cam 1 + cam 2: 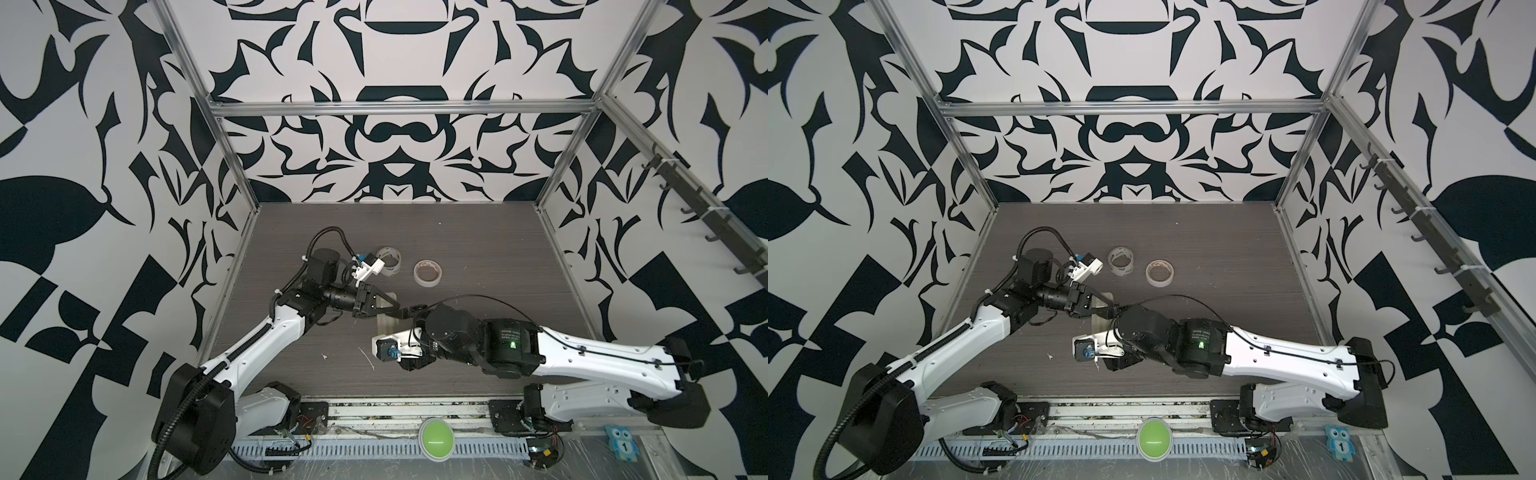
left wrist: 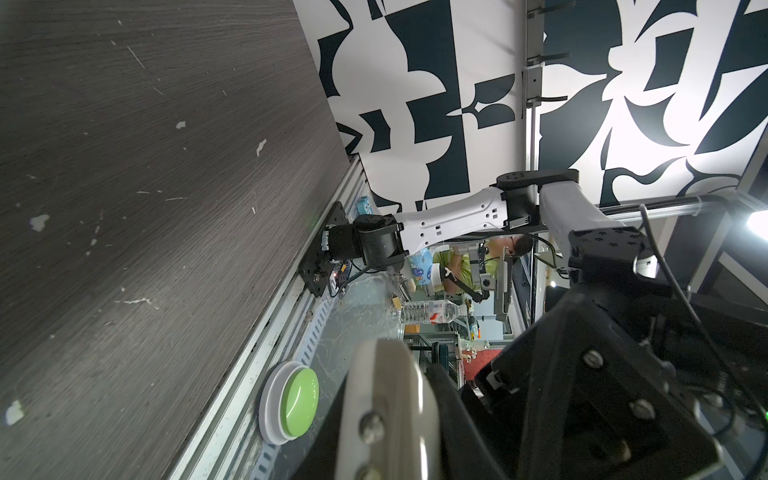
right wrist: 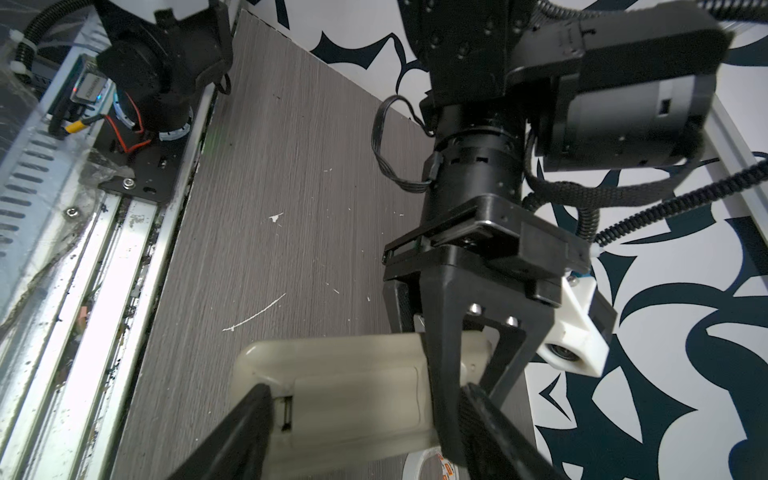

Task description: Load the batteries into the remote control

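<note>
remote held up between two claws, back cover on, batteries not in view

left claw (image 1: 395,311) clenched on the far end of the remote (image 3: 332,361), pinching it across its thin body, likely to steady it back-side up for the other arm. the remote sticks out from those tips toward the right claw and looks lifted off the table (image 1: 478,257). right claw (image 3: 365,390) released, spread wide over the remote's back, one fingertip (image 3: 262,405) right at the latch end of the cover (image 3: 357,399), probably to slide it off first. no batteries near either claw. two tape rolls (image 1: 390,259) lie beyond both claws, unused.
</note>
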### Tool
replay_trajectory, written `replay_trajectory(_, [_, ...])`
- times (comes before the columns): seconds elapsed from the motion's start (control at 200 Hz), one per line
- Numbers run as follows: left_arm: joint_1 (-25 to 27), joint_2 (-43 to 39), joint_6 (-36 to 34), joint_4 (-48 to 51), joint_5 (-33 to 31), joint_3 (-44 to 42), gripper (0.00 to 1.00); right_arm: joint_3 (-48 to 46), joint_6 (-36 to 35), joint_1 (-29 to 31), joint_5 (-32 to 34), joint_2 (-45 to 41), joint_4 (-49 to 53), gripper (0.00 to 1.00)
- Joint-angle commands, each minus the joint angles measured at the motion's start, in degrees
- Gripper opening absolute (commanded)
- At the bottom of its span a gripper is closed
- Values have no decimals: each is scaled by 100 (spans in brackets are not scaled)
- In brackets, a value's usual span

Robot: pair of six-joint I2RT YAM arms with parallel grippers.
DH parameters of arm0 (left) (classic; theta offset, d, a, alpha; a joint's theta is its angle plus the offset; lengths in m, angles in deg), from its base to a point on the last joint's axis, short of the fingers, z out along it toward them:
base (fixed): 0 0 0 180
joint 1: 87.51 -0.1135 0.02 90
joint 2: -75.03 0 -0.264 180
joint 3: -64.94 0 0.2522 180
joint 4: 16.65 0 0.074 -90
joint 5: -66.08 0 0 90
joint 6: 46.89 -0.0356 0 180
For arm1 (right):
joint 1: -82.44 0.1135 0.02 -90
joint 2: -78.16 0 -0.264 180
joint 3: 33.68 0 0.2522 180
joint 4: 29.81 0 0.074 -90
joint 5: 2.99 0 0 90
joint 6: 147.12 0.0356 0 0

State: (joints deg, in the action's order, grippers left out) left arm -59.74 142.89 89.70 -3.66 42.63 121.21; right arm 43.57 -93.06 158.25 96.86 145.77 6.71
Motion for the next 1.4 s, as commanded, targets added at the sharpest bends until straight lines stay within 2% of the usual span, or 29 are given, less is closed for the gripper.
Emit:
replay_trajectory(0.0, [11,-2,-97,94,126,79,0,239,123,-37,-54,8,-57,74])
replay_trajectory(0.205, [9,-32,-88,106,131,75,0,252,84,-66,68,93,-53,74])
replay_trajectory(0.235, [9,-34,-89,104,126,76,0,252,78,-73,289,114,-56,74])
replay_trajectory(0.435, [9,-49,-101,105,123,77,0,243,8,-73,498,165,43,74])
replay_trajectory(0.705, [9,-32,-97,104,129,74,0,292,-21,-74,554,235,168,74])
replay_trajectory(1.01, [14,1,-117,113,140,84,0,572,160,-147,180,492,730,75])
replay_trajectory(1.395, [73,-72,-117,104,157,81,0,603,158,-310,547,542,581,74])
